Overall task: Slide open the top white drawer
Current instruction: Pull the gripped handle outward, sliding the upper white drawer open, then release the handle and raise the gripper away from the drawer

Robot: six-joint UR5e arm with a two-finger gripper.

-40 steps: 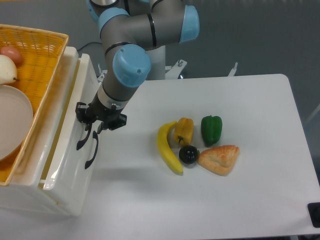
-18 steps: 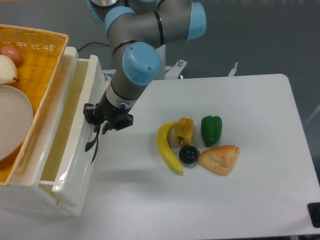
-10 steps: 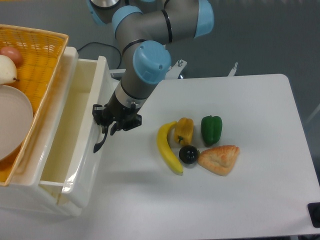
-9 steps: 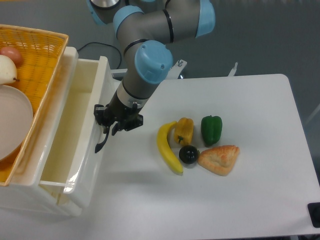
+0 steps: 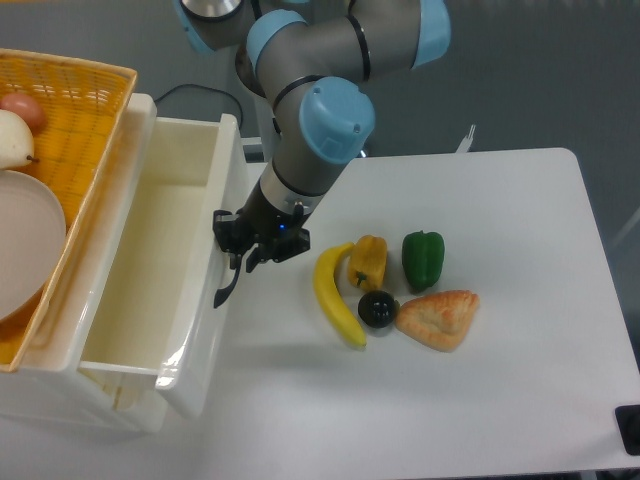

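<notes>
Top drawer (image 5: 150, 290) pulled well out from cabinet, tray exposed, at left edge of counter (image 5: 480, 400). Hand (image 5: 243, 258) pinching black handle (image 5: 228, 285) on drawer front. Banana (image 5: 335, 295) just right of hand.

Evenly and brightly lit from overhead, sharp across the frame. Soft, short shadows under the arm (image 5: 310, 110) on the table (image 5: 520, 400). Mild glare along the glossy front rim of the top white drawer (image 5: 175, 355). No visible motion blur or edge distortion.
</notes>
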